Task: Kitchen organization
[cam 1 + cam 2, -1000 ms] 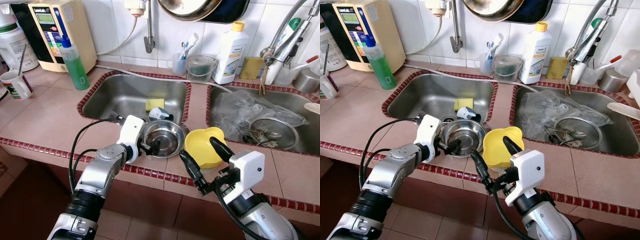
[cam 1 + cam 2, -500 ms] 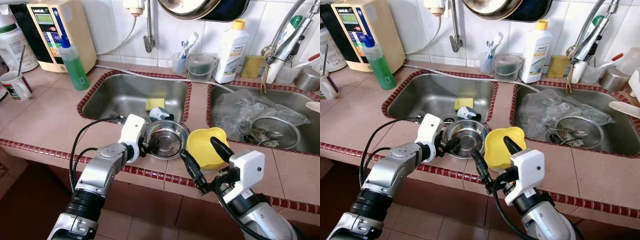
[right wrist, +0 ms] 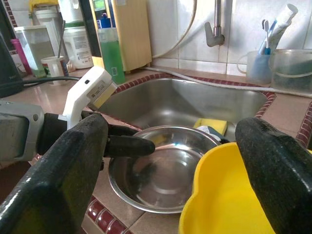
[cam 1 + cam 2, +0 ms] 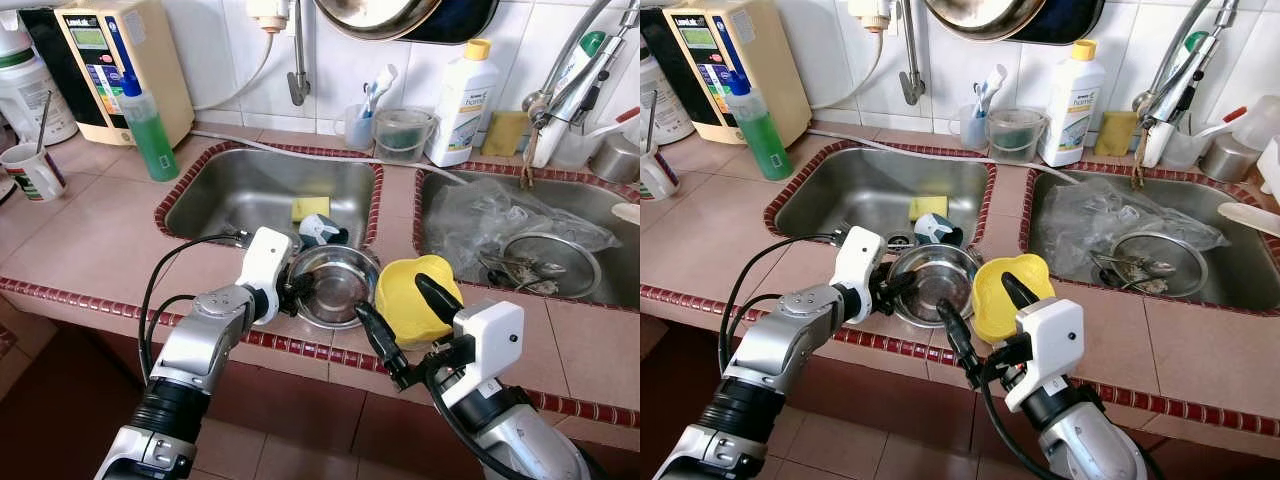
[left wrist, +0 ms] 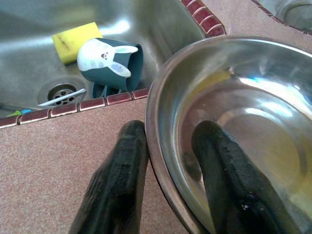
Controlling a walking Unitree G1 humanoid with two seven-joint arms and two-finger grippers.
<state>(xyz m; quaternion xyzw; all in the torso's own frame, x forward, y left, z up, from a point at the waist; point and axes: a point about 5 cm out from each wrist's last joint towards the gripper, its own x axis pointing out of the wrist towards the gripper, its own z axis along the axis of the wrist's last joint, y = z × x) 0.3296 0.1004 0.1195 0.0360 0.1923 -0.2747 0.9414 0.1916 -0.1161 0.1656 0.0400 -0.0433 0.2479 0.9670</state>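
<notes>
Left wrist view: left tool [image 5: 168, 161] pinching steel bowl [image 5: 234, 122] rim. Right tool [image 4: 398, 325] wide around yellow bowl [image 4: 412, 298]. Two sinks: sponge [image 4: 309, 208], cup [image 4: 318, 229] in one.

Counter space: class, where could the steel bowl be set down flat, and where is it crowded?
Free: the bare counter between the green bottle, mug and left sink. Crowded: the strip between the sinks, where the steel bowl and yellow bowl sit, and the right sink.

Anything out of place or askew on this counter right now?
The steel bowl sits at the counter's front edge, its rim pinched by the left gripper. A bunny cup lies tipped on its side in the left sink, beside a yellow sponge. Crumpled clear plastic is draped in the right sink.
</notes>
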